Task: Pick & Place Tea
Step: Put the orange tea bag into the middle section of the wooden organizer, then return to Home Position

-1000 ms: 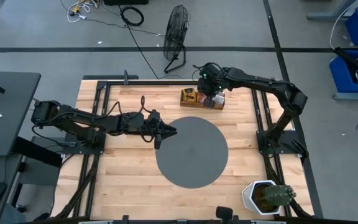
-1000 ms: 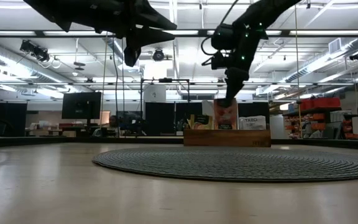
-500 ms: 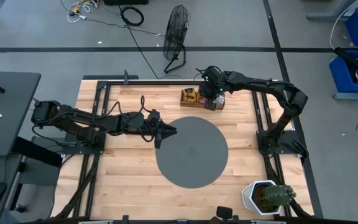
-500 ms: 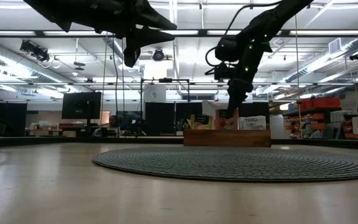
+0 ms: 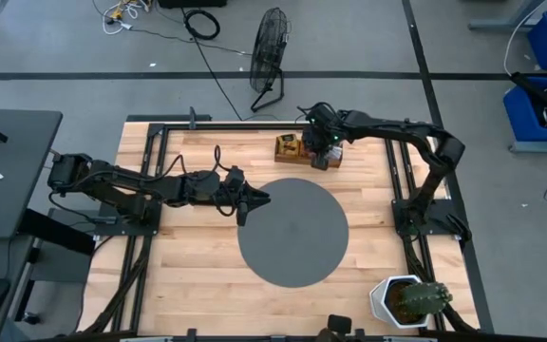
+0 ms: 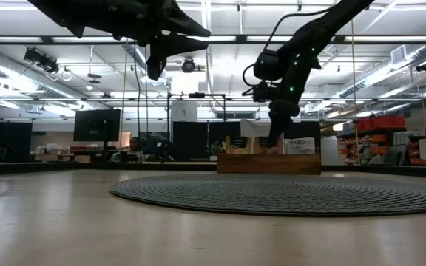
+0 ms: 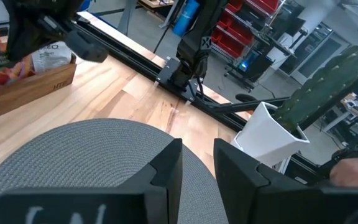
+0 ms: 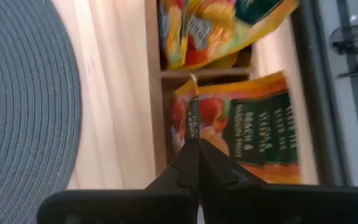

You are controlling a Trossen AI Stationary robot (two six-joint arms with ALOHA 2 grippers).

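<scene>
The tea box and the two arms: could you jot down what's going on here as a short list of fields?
Tea: sachets standing in the wooden box at the table's far edge
Right gripper: over the box, fingers shut, pinching the edge of one sachet
Left gripper: hovers above the round grey mat's left edge, holding nothing
Mat: nothing on it
Also on table: potted cactus at near right corner

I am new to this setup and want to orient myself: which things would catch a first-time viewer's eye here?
First, the large round grey woven mat in the middle of the light wooden table. Next, the right pincer, shut, reaching into the brown wooden compartment tray of orange tea sachets at the far edge. The left pincer hangs above the mat's left rim, and a green cactus in a white pot stands in the near right corner.
</scene>
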